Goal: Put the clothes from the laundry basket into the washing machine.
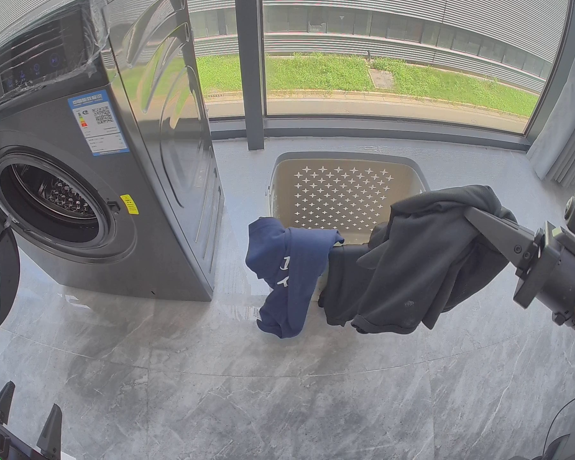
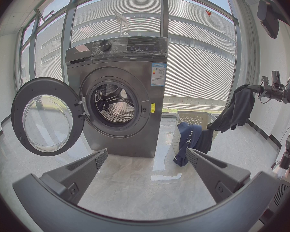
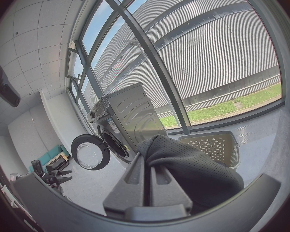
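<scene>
Left wrist view shows the washing machine door [image 2: 46, 123] swung wide, left gripper [image 2: 145, 152] gaping. The right gripper [image 1: 476, 217] pinches the dark garment [image 1: 421, 263] hanging beneath.

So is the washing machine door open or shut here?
Open: the door is swung wide to the side, leaving the drum exposed.

Bare floor [image 1: 236, 384] lies open toward the washing machine [image 1: 153, 180] and its drum mouth [image 1: 54, 202] at ten o'clock, bounded by the swung-out door [image 1: 0, 269] at nine o'clock and the laundry basket [image 1: 345, 158] at twelve o'clock.
</scene>
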